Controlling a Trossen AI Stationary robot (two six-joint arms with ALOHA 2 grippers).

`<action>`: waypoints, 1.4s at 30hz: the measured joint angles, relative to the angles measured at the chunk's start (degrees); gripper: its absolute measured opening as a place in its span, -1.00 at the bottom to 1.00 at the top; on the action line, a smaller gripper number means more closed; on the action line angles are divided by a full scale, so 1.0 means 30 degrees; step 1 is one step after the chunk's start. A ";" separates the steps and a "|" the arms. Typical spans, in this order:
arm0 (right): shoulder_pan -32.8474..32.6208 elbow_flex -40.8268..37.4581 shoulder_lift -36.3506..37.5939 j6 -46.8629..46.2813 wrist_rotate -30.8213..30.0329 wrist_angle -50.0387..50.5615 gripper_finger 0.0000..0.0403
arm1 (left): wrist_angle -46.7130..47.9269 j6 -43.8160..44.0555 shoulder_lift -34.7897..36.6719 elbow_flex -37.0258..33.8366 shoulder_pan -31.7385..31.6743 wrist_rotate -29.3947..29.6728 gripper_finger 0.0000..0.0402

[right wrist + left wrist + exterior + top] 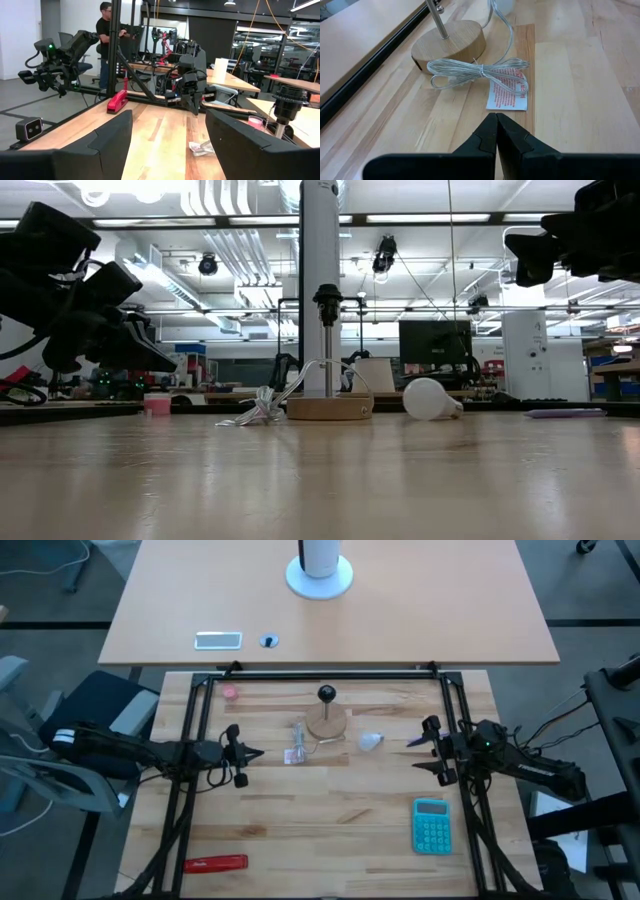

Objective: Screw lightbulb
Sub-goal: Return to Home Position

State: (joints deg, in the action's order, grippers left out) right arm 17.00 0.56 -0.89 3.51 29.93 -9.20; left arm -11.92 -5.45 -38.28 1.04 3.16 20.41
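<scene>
The lightbulb [371, 741] lies on its side on the worktop [300, 810], just right of the round wooden lamp base [326, 723]. It is well clear of the black socket [327, 298] on top of the base's upright rod [327, 350].

My right claw [425, 747] hangs over the right side of the worktop, near the lightbulb and to its right, with its fingers [100, 145] spread wide. My left claw [252, 752] hangs over the left side, pointing towards the lamp base, its fingers [485, 137] pressed together.

Between my left claw and the lamp base lie a bundled clear cord [470, 72] and a red-printed paper label [507, 90]. A teal calculator [432, 824] sits at the near right and a red stapler [216, 863] at the near left.
</scene>
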 joint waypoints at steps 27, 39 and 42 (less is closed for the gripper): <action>0.0001 0.0000 0.0002 -0.0007 -0.0003 0.0000 0.18 | -0.0007 0.0000 0.0000 0.0000 0.0007 0.0005 -1.00; 0.0006 0.0000 0.0002 -0.0007 0.0001 -0.0004 0.25 | 0.0000 0.0000 0.0000 0.0000 0.0007 0.0002 -1.00; 0.0006 0.0000 0.0002 0.0000 -0.0002 -0.0002 0.23 | 0.0000 0.0000 0.0000 0.0000 0.0007 0.0006 -1.00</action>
State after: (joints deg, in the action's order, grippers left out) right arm 17.02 0.56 -0.89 3.51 29.92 -9.20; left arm -11.92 -5.45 -38.28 1.04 3.18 20.43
